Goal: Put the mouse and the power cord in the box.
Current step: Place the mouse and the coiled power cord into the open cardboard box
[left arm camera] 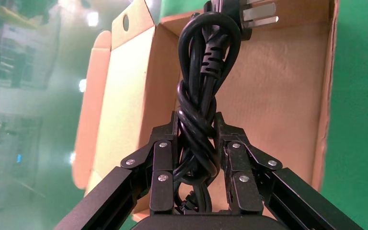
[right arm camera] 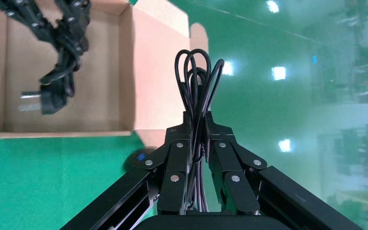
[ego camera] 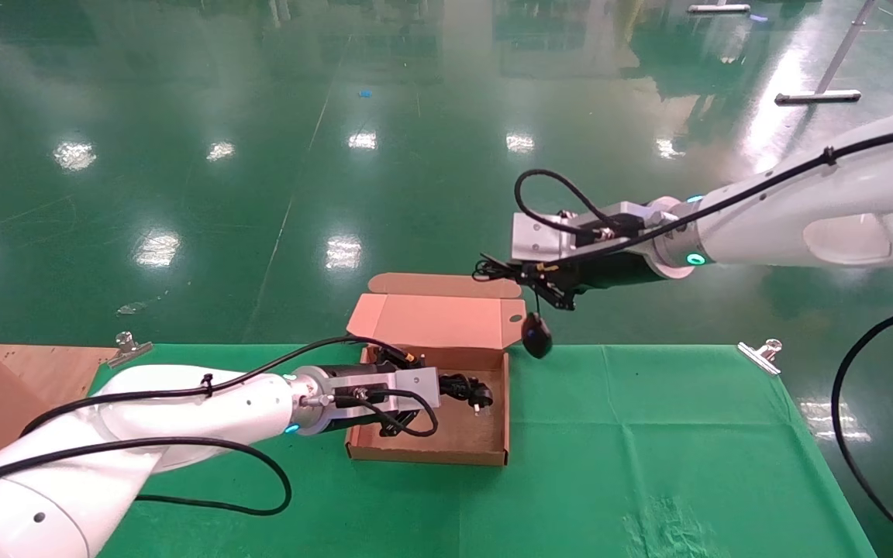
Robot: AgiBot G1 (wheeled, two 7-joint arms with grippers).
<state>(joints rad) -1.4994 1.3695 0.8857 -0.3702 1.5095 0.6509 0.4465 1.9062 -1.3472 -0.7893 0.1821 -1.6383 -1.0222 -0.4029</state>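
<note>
Box [ego camera: 446, 446] was shallow brown corrugated cardboard, lid hinged open at the far side, small round hole in one flap, sitting on the green cloth table [ego camera: 648, 434]. Left end effector [left arm camera: 199, 163] was clamped on the cord [left arm camera: 202, 86], a thick glossy black twisted bundle, held over the box interior, chunky plug with flat metal prongs at its far end. Right end effector [right arm camera: 197, 143] was closed on looped thin black cable; the mouse [ego camera: 537, 335], small black oval, hung below it in the air just beside the lid's right edge.
</note>
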